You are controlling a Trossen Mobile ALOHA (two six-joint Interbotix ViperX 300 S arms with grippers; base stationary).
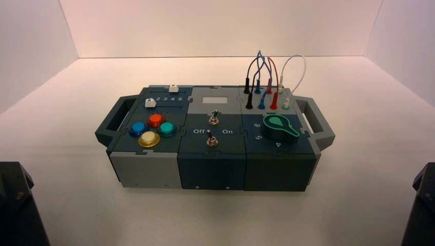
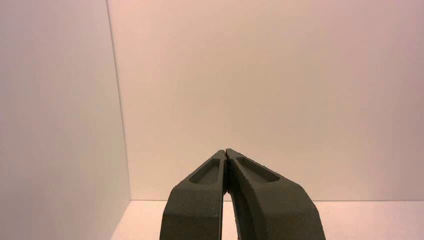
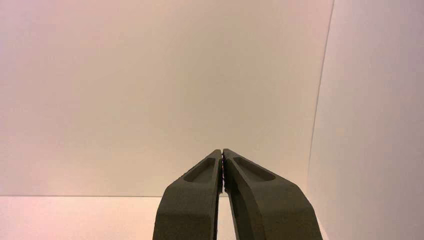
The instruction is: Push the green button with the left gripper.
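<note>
Left wrist view: matte tapered left gripper [image 2: 226, 152] pressed together, far from glossy domed green button [image 1: 166, 128].

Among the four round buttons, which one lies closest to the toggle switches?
The green button: it is the rightmost of the cluster, beside the switch panel; blue, orange and yellow lie farther left.

Green button [image 1: 166, 129] beside three others

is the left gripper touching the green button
No, the left gripper points at a bare wall, fingers shut, and nothing touches the green button.
</note>
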